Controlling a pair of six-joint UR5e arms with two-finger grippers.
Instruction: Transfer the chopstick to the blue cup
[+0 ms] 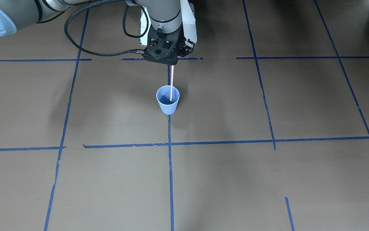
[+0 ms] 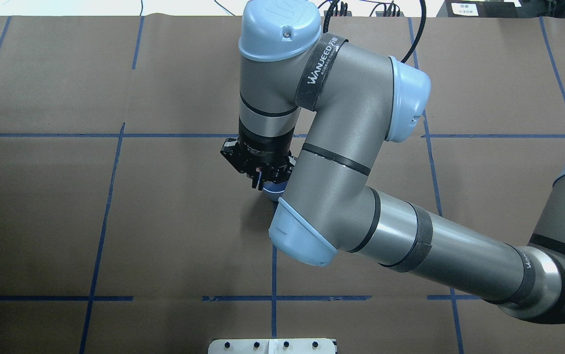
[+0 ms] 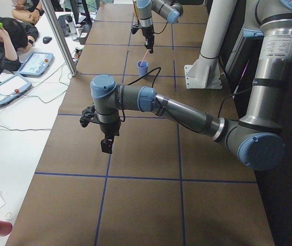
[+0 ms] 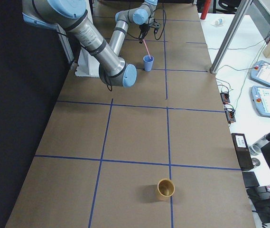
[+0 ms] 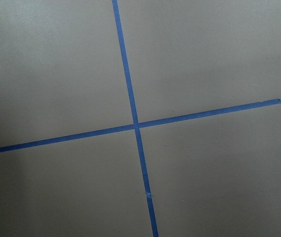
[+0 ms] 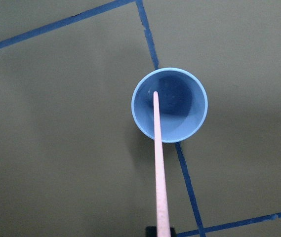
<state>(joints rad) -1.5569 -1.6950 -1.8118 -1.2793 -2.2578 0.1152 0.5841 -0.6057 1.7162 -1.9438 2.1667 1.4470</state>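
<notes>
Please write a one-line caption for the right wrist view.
Pink chopstick reaches tip-first into the upright blue cup on the blue-taped table.

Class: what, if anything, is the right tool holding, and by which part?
The right tool grips the chopstick by its upper end; its lower tip is in the mouth of the blue cup.

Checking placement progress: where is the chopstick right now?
Front-facing view, centre: the chopstick hangs near-upright from the right gripper, its lower tip inside the blue cup mouth.
</notes>
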